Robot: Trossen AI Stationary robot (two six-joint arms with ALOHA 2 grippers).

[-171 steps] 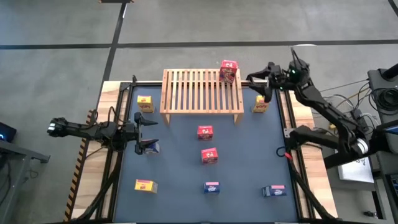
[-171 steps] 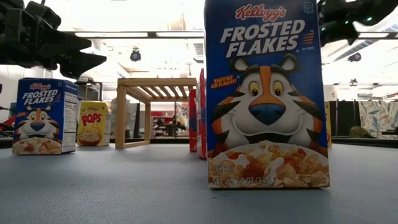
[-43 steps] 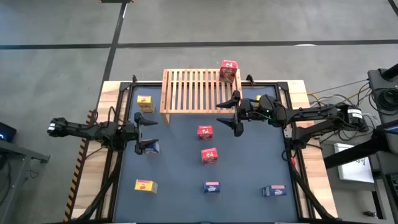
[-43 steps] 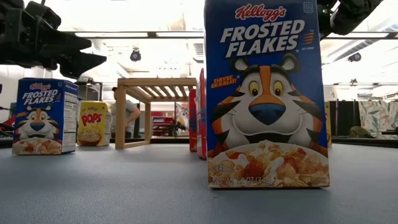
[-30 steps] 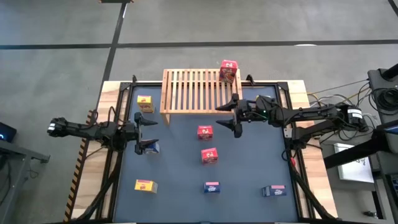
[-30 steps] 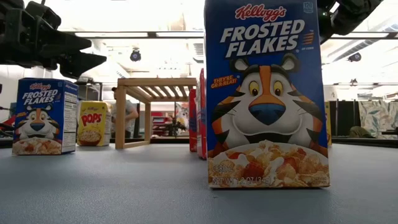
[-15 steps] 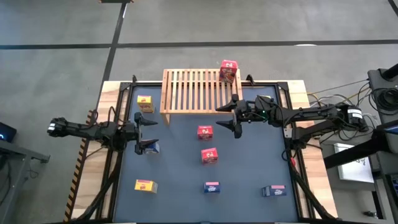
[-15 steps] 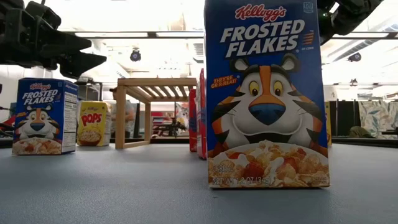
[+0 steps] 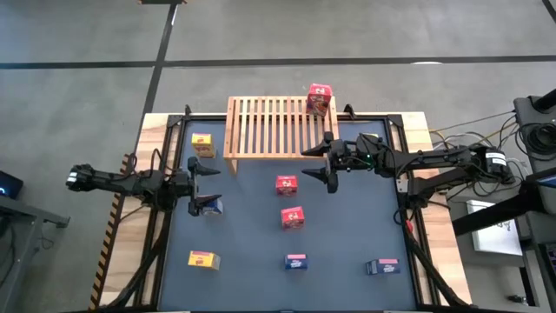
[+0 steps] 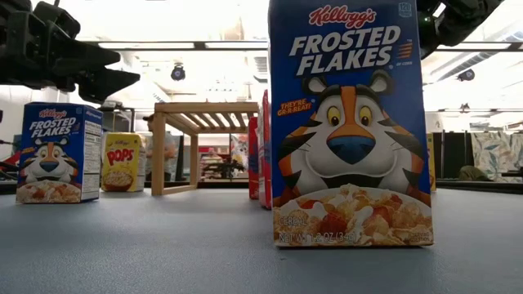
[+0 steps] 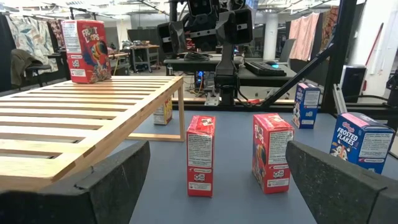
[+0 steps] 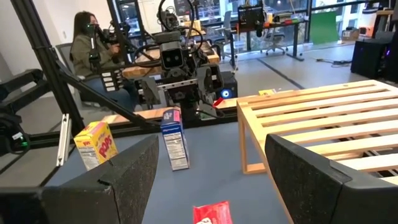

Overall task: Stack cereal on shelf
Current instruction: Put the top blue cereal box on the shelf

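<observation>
One red box (image 9: pixel 319 98) sits on the rack's (image 9: pixel 282 127) one o'clock corner. Scattered across the mat (image 9: pixel 347 235): two red boxes (image 9: pixel 287 184) at centre, yellow ones at ten and eight, blue ones toward six. Right gripper (image 9: pixel 325 163) hovering spread and empty by the rack's four o'clock leg. Left gripper (image 9: pixel 203 181) parked at nine, fingers released, above a blue box (image 9: pixel 209 204).

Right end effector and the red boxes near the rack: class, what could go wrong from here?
1. The open right end effector hangs close to the rack's front corner; a low approach could clip it.
2. The two red boxes stand close together; reaching for one may topple the other.
</observation>
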